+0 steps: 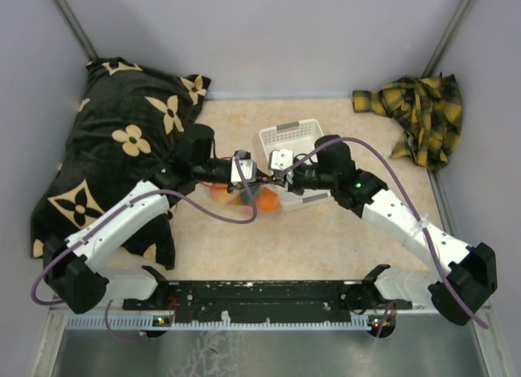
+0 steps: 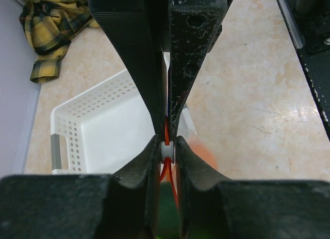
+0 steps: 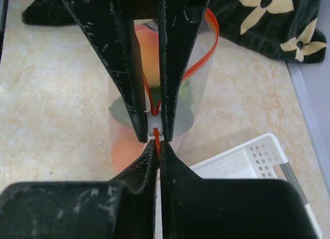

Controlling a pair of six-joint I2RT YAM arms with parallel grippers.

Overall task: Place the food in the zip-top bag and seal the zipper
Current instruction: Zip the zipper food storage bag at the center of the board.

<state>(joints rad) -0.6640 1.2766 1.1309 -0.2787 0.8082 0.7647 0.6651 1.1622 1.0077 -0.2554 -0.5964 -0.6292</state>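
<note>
Left jaws and right jaws are both clamped on the zipper (image 3: 216, 30) of the zip-top bag (image 3: 202, 92), mid-desk (image 1: 326, 247), food (image 3: 147, 48) inside. Its film looks thin and slippery, so you should hold the stiffer zipper strip.

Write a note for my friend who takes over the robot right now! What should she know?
Left gripper: shut on the zipper.
Right gripper: shut on the zipper too, close beside the left one.
Food: inside the bag, mid-table by the white basket.
Done: food looks bagged; none seen loose.
Left: the zipper gapes open beyond the left gripper, so finish sealing it.
</note>
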